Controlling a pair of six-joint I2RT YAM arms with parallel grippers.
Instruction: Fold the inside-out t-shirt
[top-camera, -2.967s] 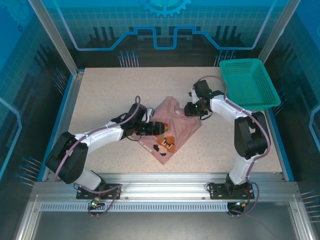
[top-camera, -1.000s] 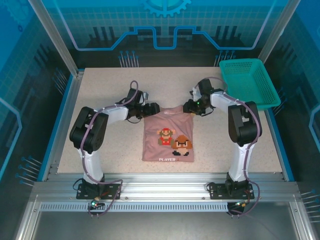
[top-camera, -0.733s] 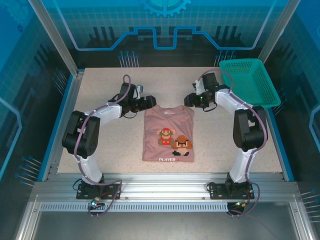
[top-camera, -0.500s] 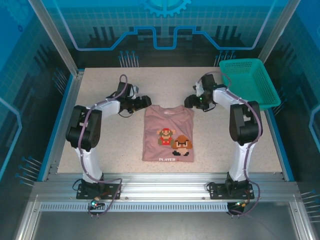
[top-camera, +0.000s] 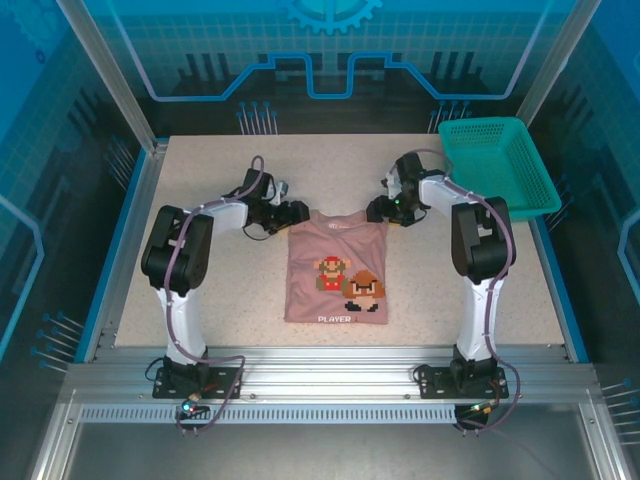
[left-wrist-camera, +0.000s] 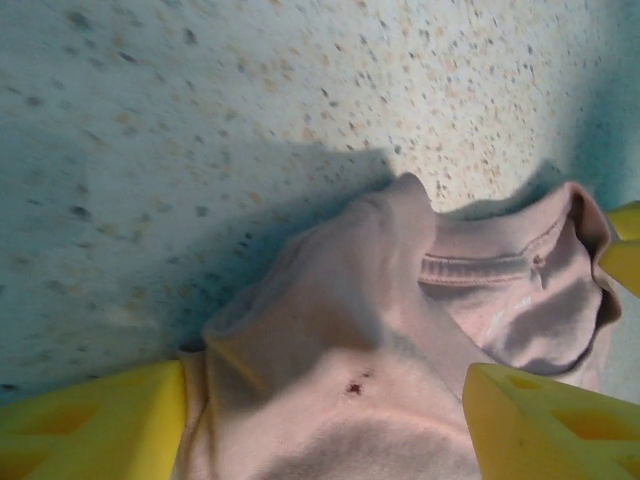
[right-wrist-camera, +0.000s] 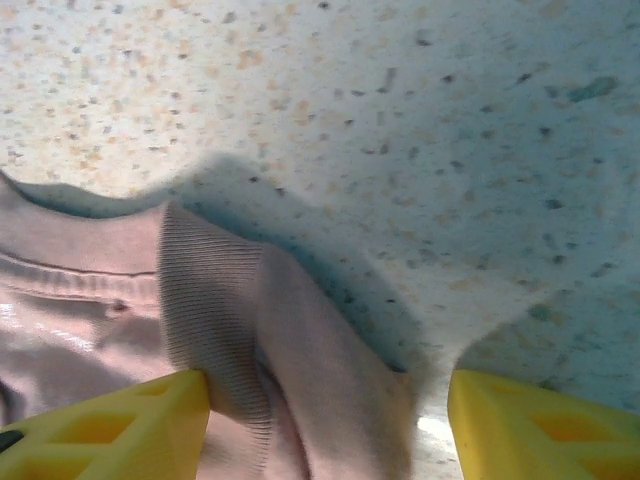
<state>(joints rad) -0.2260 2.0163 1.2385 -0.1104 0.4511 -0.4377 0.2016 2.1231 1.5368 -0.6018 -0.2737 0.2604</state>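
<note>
The t-shirt (top-camera: 336, 262) lies flat near the middle of the table (top-camera: 200, 290), folded into a tidy rectangle. Its print (top-camera: 350, 280) faces up, showing two pixel figures with the word PLAYER below them near the near hem. The collar (left-wrist-camera: 478, 268) is at the far edge.

The left gripper (top-camera: 292, 213) sits low at the far left corner of the cloth. In the left wrist view its yellow fingers (left-wrist-camera: 95, 420) stand wide apart, with a rumpled shoulder of the t-shirt between them, so it is open and pinches nothing.

The right gripper (top-camera: 377, 212) sits at the far right corner. In the right wrist view its jaws are also spread wide. The ribbed edge of the cloth touches one finger, and bare table shows between the cloth and the other.

A teal basket (top-camera: 498, 165) stands at the far right corner of the table, well apart from the t-shirt.
</note>
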